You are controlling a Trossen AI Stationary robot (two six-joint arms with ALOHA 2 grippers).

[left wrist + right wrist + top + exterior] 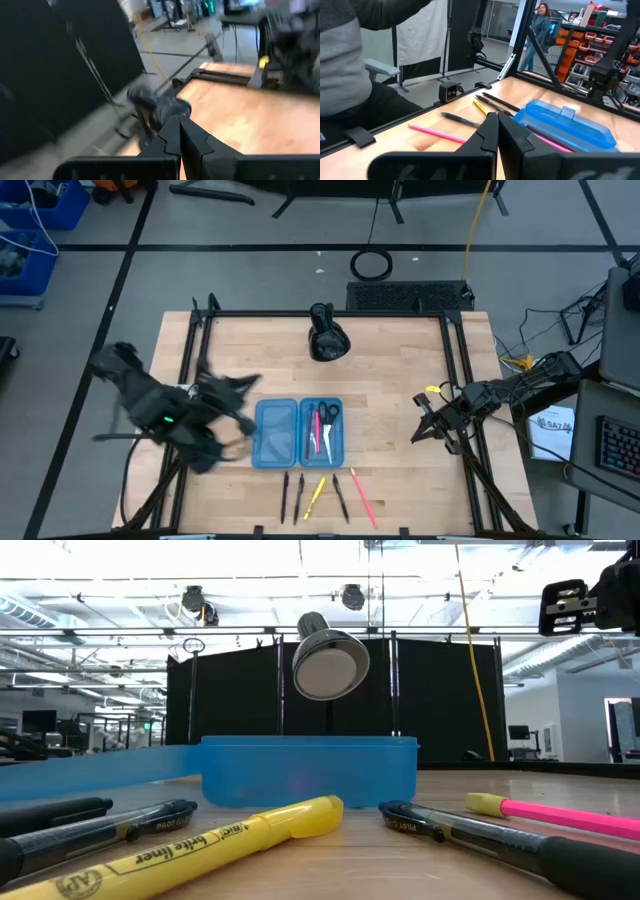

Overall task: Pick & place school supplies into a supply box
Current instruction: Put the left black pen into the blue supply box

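Observation:
The supply box [298, 432] lies open, its two translucent blue halves side by side in mid-table. Its right half holds the black-handled scissors [328, 414] and pink and red pens [317, 432]. Several pens lie on the wood near its near side: black ones [292, 495], a yellow one [317, 495] and a pink one [364, 498]. My left gripper [256, 382] hovers left of the box, blurred, its fingers [179, 125] shut and empty. My right gripper [420, 430] hangs right of the box, its fingers [497, 120] shut and empty.
A black lumpy object [327, 340] stands near the table's far edge. Black frame rails [190, 350] run along the table's left and right sides. A person in a grey sleeve [340, 55] sits beyond the near edge. Bare wood lies between the box and the right arm.

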